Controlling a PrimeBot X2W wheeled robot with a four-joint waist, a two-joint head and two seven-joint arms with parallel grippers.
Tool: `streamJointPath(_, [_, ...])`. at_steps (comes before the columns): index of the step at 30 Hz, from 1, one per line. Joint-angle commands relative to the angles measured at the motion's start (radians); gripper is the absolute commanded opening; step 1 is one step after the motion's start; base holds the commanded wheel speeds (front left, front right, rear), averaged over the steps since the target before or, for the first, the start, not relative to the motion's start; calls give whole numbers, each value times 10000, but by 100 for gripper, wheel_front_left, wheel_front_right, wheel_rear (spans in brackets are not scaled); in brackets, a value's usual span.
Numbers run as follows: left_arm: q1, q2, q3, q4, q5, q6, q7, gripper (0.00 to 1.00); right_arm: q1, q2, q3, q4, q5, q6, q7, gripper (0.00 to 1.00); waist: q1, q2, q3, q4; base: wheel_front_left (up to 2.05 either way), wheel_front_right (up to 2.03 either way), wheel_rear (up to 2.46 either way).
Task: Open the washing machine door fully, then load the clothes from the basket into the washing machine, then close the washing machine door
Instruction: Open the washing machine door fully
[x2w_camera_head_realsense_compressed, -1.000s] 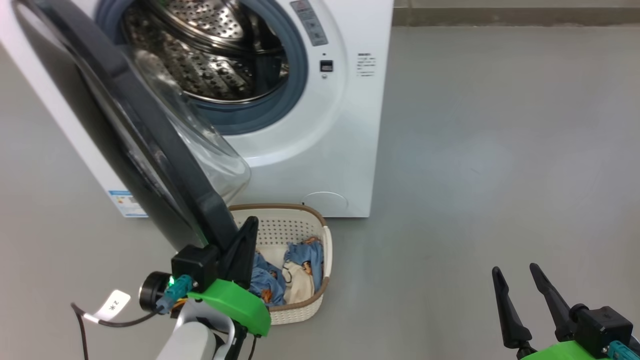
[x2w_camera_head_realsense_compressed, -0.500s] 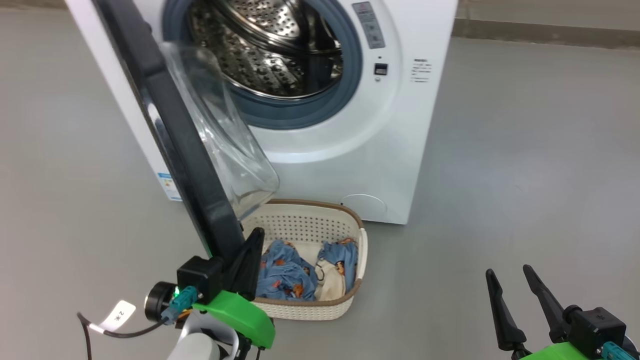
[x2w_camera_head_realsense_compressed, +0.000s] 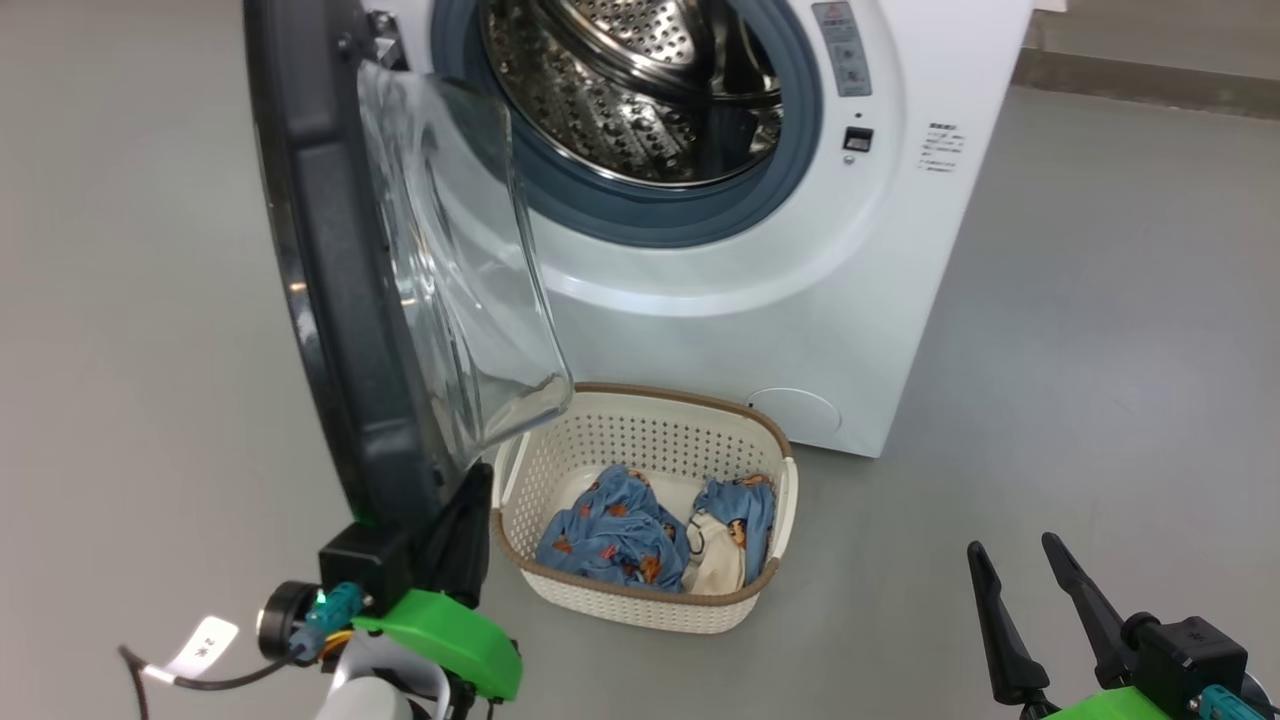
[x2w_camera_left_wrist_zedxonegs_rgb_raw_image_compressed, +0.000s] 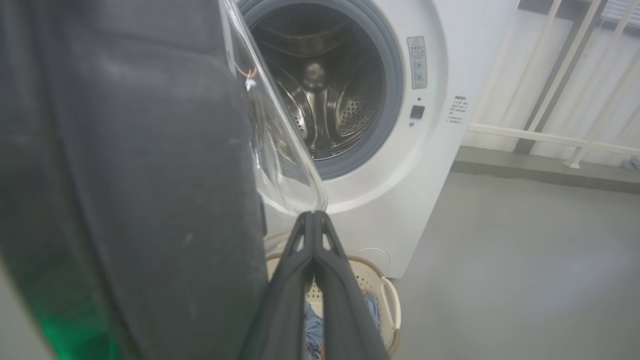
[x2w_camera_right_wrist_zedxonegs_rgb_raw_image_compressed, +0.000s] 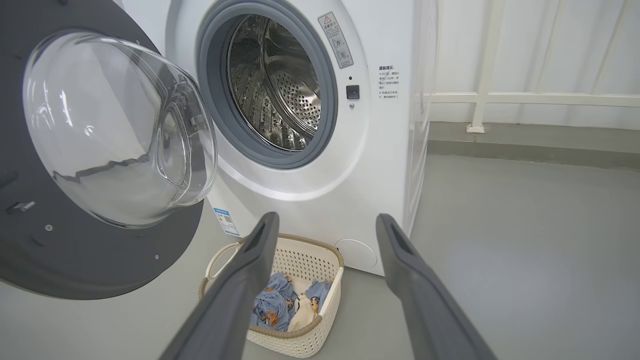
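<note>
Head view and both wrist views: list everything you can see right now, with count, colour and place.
washing machine: one, white, on the floor, steel drum exposed.
washing machine door: one, black with clear glass bowl, swung open on the machine's left side in the head view.
basket: one, cream-white with brown rim, on the floor before the machine.
clothes: small heap, light-blue print with a cream part, in the basket.
floor: grey.
railing: white, beyond the machine.
left gripper: dark fingers, shut, by the door's lower edge.
right gripper: dark fingers, open, empty, lower right.
</note>
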Motion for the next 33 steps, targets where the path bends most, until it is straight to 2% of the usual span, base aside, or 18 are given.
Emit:
streamJointPath(1, [-164,400,616,-266,-152,211,-64,0,-176,-91,297,-271,93,100,-10,100,0,0,120,214,0,0,0])
streamJointPath(21, [358,638,2401,-1217,-540,659,-64,0,-426,-91,266,-591,-239,100,293,100,0,0,949,676,0,0,0])
streamJointPath(33, [384,649,4233,-1718,-646,679,-64,0,-716,-173,307,-1127,-683,100,843,100,0,0,1780,669,0,0,0])
